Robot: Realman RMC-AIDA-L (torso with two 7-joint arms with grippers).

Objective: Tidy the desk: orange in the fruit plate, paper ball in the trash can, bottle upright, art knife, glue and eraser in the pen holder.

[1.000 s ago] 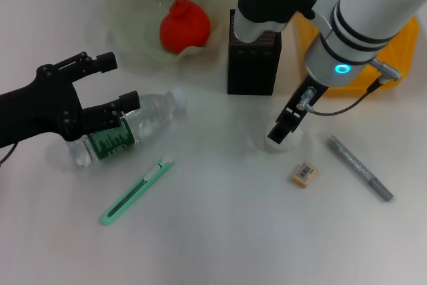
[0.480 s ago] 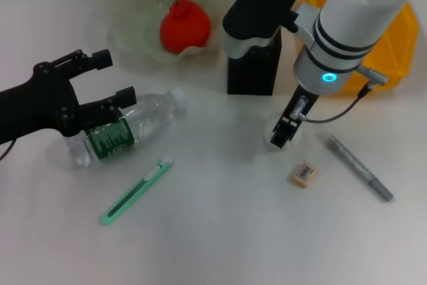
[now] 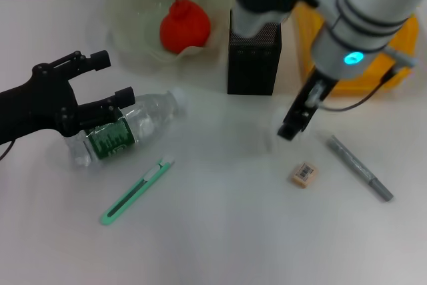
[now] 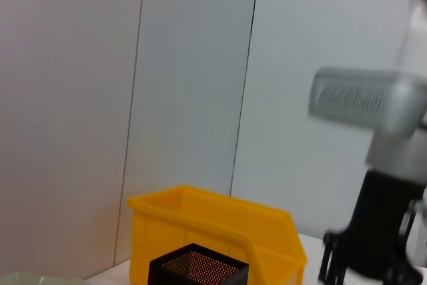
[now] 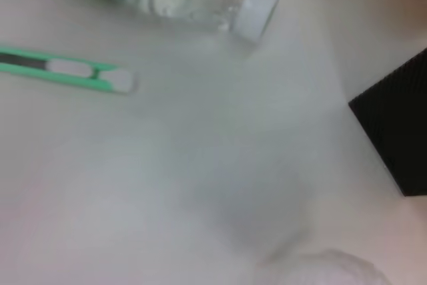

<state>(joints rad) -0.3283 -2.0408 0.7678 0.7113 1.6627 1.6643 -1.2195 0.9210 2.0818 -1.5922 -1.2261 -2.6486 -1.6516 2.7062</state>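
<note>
Landmark: black mesh pen holder, upright at the far middle of the white surface.

- Fruit plate: pale translucent bowl, just left of the pen holder. It holds the orange, which looks red-orange.
- Trash can: yellow bin, right of the pen holder and largely hidden behind the right arm; in the left wrist view it stands directly behind the holder.
- Bottle: clear plastic, green label, lying on its side, left of and nearer than the pen holder, white cap pointing toward the holder.
- Left pincer: black, fingers spread wide over the label end of the bottle, one finger beside the label; not closed on it.
- Art knife: green, flat on the surface, nearer than the bottle and well left of the pen holder.
- Right pincer: hangs above the surface, nearer than and slightly right of the pen holder; cannot tell how its fingers stand.
- Eraser: small tan block, nearer than the right pincer, apart from it.
- Glue: grey stick, lying aslant, right of the eraser.
</note>
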